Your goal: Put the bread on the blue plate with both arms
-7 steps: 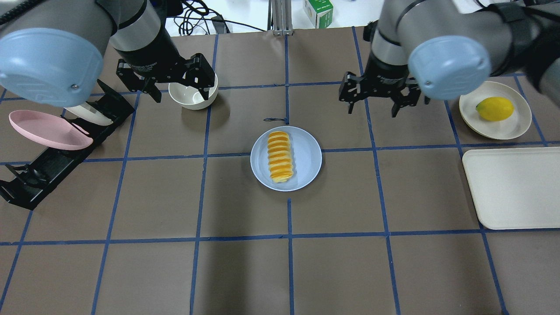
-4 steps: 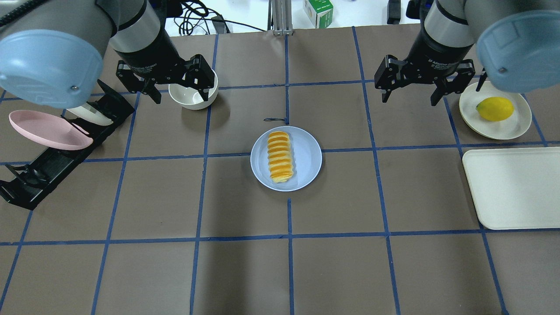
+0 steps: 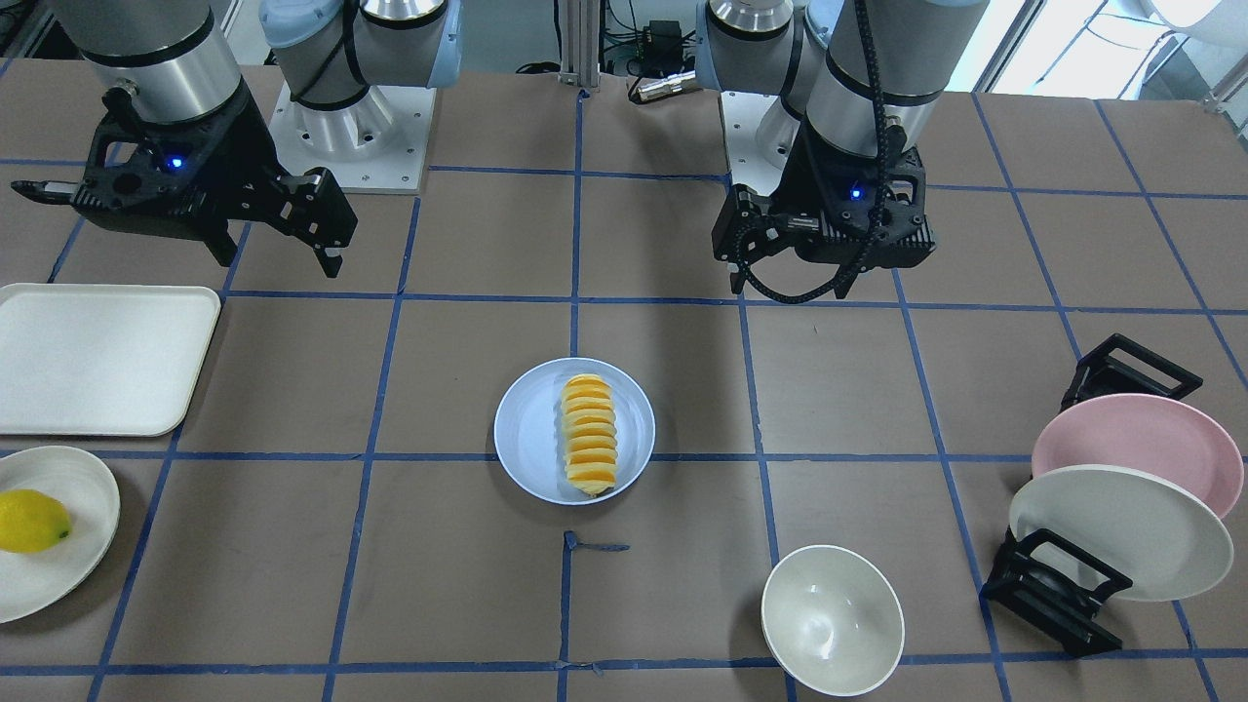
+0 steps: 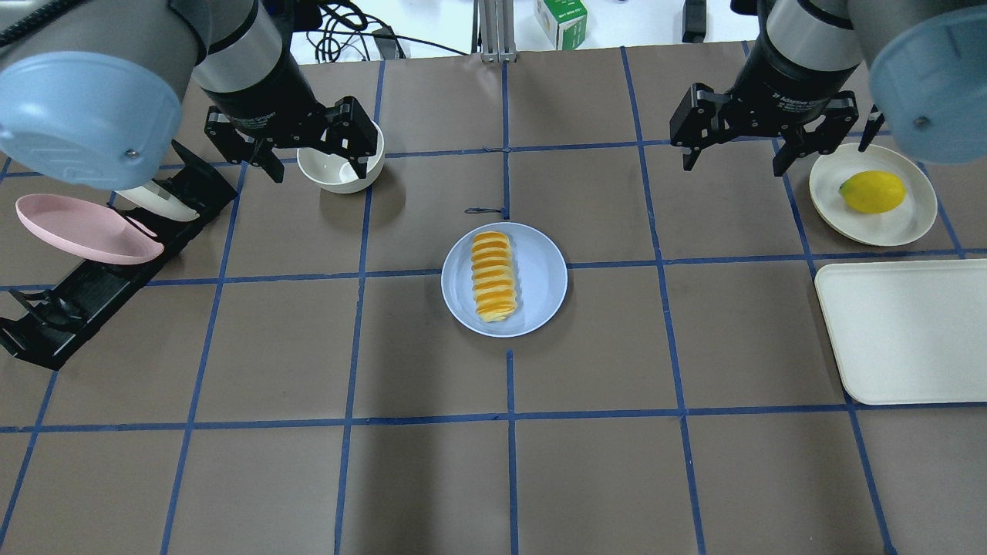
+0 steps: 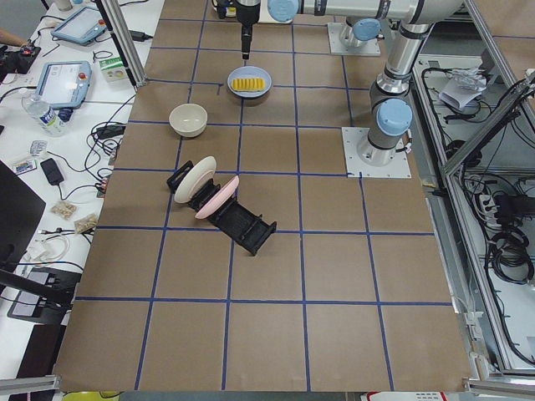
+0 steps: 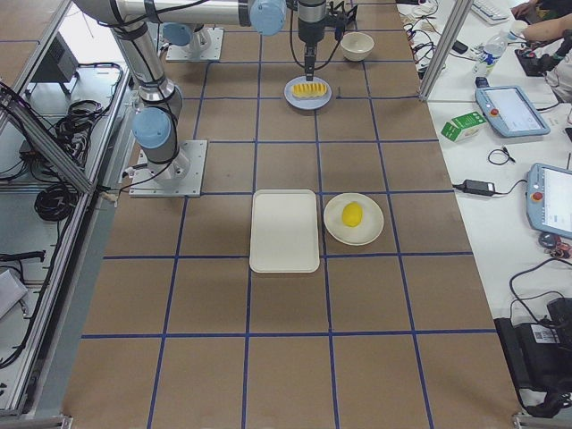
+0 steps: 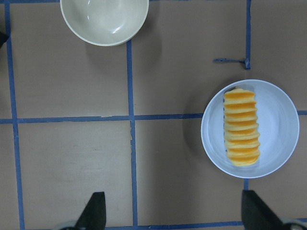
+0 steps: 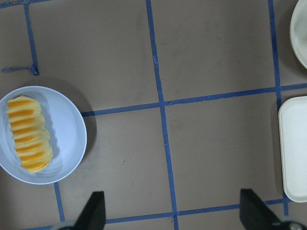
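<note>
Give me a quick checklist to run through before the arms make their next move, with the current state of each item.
1. Bread lying on the blue plate: ok.
2. Bread inside the plate's rim: ok.
3. Left pincer open and empty: ok.
4. Right pincer open and empty: ok.
5. Both pincers apart from plate and bread: ok.
6. Left pincer apart from the white bowl: ok in the wrist view, though the overhead view overlaps them.
</note>
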Action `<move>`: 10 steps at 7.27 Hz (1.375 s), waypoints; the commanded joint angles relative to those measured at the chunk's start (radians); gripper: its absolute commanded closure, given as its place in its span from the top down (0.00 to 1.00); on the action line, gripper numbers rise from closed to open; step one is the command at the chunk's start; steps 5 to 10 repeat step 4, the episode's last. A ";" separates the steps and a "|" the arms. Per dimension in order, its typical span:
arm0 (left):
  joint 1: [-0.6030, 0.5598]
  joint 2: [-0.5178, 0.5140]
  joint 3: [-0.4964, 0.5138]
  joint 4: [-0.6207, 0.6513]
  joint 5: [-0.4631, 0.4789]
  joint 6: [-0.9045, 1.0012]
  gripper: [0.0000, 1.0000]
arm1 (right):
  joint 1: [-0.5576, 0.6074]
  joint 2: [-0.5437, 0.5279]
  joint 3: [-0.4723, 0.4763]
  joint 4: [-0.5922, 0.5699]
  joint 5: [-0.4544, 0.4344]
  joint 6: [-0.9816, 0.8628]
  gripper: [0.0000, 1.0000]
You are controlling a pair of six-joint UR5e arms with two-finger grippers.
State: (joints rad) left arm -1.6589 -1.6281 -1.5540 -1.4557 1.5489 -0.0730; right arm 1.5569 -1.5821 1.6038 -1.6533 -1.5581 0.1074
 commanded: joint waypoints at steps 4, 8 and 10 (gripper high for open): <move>0.001 0.001 0.000 0.000 0.002 0.001 1.00 | 0.000 -0.002 0.001 0.000 0.000 0.000 1.00; 0.001 0.001 0.000 0.000 0.002 0.001 1.00 | 0.000 -0.002 0.001 0.000 0.000 0.000 1.00; 0.001 0.001 0.000 0.000 0.002 0.001 1.00 | 0.000 -0.002 0.001 0.000 0.000 0.000 1.00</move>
